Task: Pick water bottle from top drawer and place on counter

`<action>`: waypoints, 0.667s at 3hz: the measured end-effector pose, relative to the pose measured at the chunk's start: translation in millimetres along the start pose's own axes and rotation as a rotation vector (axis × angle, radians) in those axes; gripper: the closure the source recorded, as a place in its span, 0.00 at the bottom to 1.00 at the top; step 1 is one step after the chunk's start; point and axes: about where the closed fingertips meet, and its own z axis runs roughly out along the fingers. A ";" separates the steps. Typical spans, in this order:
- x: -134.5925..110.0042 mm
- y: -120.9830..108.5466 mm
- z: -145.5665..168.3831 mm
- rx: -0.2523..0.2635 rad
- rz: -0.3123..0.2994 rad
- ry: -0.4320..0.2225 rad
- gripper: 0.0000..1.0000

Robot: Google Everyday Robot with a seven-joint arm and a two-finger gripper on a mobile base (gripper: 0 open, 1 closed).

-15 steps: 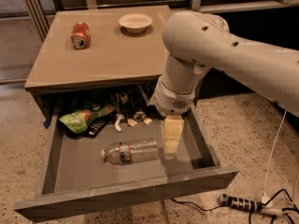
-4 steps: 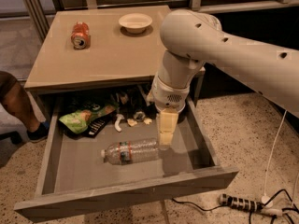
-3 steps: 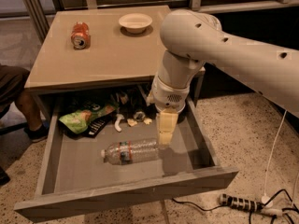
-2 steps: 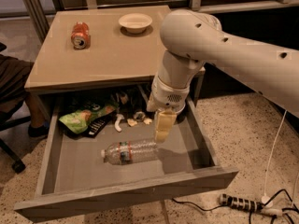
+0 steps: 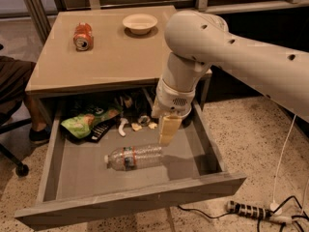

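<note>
The water bottle [image 5: 135, 157] lies on its side on the grey floor of the open top drawer [image 5: 130, 203], white cap to the left, red-and-dark label near the middle. My gripper [image 5: 164, 138] hangs from the big white arm, down inside the drawer, just above and behind the bottle's right end. I see no contact between it and the bottle. The tan counter [image 5: 113, 52] is the tabletop right above the drawer.
An orange-red soda can [image 5: 82, 36] and a white bowl [image 5: 139, 23] stand on the counter. A green snack bag [image 5: 89, 120] and small items lie at the drawer's back. A person's leg [image 5: 14, 83] is at the left. A power strip [image 5: 251, 210] lies on the floor.
My gripper has shifted left and a little toward the drawer's back, closer to the bottle's right end. The bottle has not moved. A person has come into view at the left.
</note>
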 end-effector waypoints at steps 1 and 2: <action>-2.8 -0.9 9.6 -0.012 -0.004 -0.008 0.38; -6.8 -2.7 21.1 -0.031 -0.011 -0.007 0.39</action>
